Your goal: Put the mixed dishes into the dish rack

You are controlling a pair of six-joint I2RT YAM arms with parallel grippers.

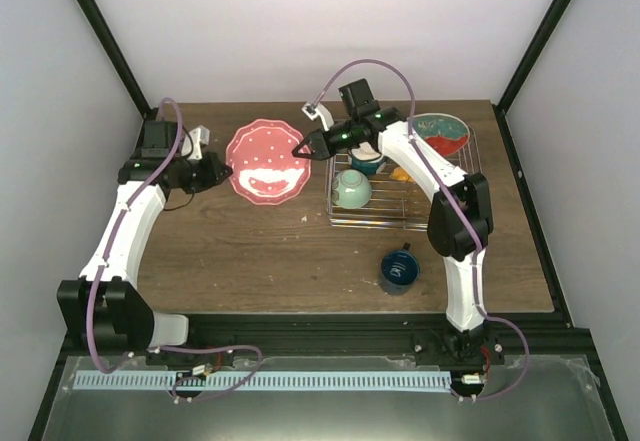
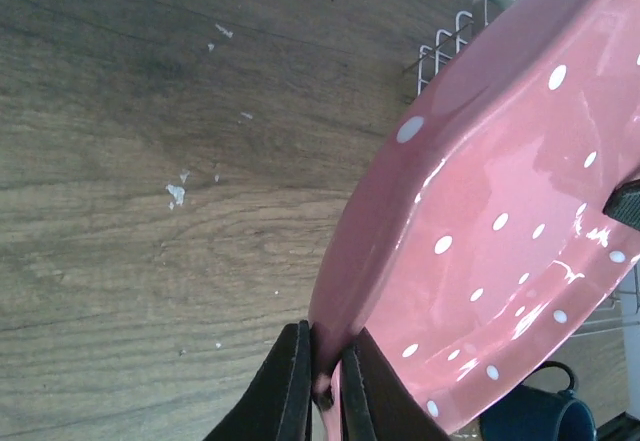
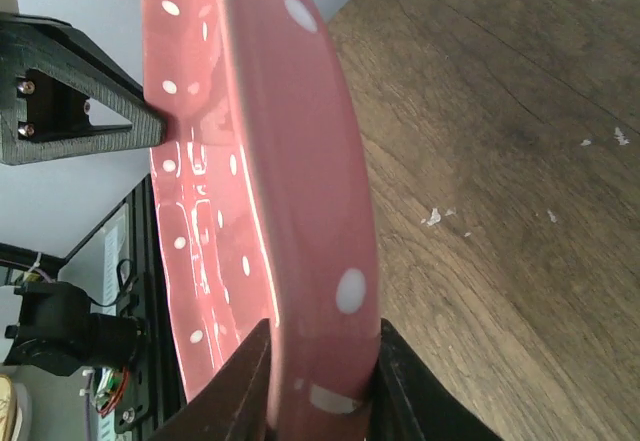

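While both hands are clamping its rim from opposite sides, the pink dotted plate (image 1: 267, 161) is being held over the wooden surface (image 1: 260, 261), just left of the wire rack (image 1: 365, 219). The left hand (image 2: 328, 349) is pinching the plate's left edge, and the right hand (image 3: 322, 353) is gripping its right edge. Inside the rack, a pale green bowl (image 1: 352, 189) is sitting beside a blue bowl (image 1: 367, 159), with a red-and-teal plate (image 1: 440, 133) at the far corner. A dark blue mug (image 1: 398, 269) is standing on the surface near the rack's front.

The plate (image 1: 267, 161) is left of the dish rack (image 1: 390, 223), the mug (image 1: 398, 270) before it.
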